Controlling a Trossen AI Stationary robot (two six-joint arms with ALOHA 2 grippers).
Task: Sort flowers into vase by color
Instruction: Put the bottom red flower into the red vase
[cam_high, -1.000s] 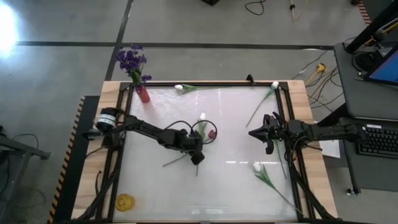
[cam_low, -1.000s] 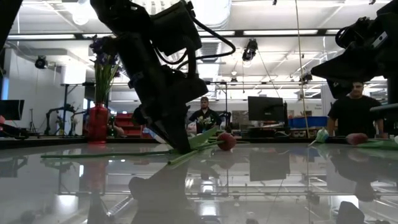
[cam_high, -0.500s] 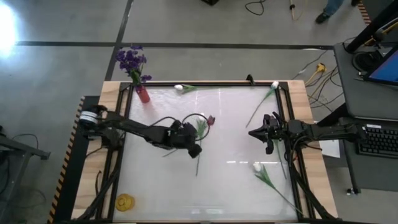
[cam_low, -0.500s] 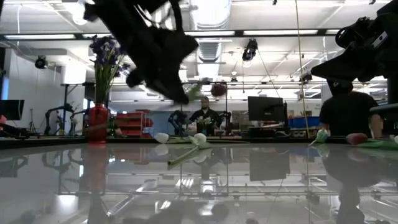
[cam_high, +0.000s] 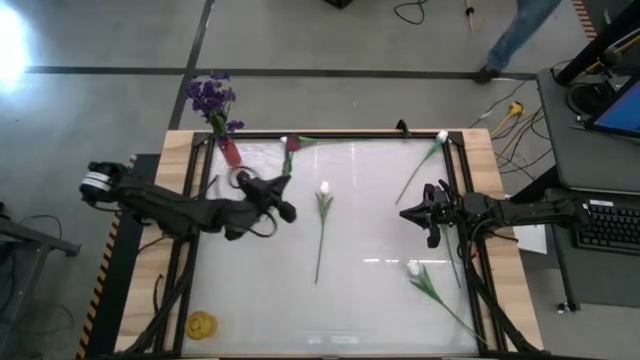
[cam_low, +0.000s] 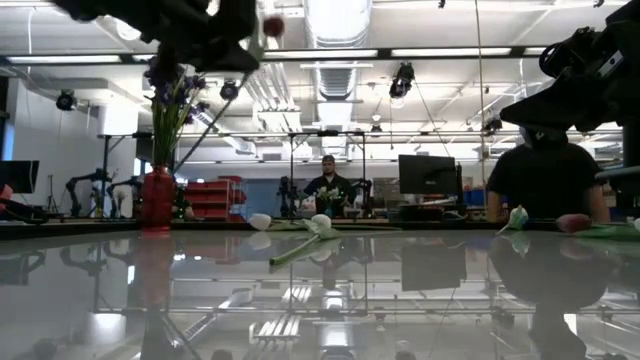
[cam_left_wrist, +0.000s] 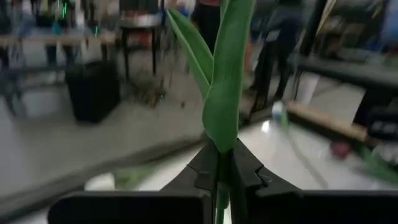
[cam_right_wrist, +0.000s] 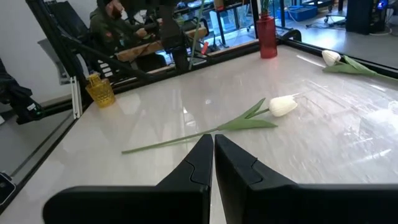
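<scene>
So the left claw (cam_high: 287, 211) is up in the air over the far left part of the glossy white desk (cam_high: 370, 290), pinched shut on the thin green stem of the dark red tulip (cam_high: 291, 145). The blossom end points toward the far edge, close to the small red vase (cam_high: 230, 152) in the far left corner, which has the bunch of little purple blossoms (cam_high: 211, 98) sticking out of it. In the left wrist view you can see the stem and a long leaf clamped right between the dark fingers (cam_left_wrist: 205, 168).

The right claw (cam_high: 405, 214) hangs near the right edge, pressed together with nothing in it.

White tulip buds lie flat on the desk: one in the middle (cam_high: 323, 188), one along the far edge (cam_high: 286, 141), one at the far right corner (cam_high: 441, 136) and one near the right edge toward the front (cam_high: 413, 268). A yellow vase (cam_high: 201, 324) sits on the desk at the near left corner
</scene>
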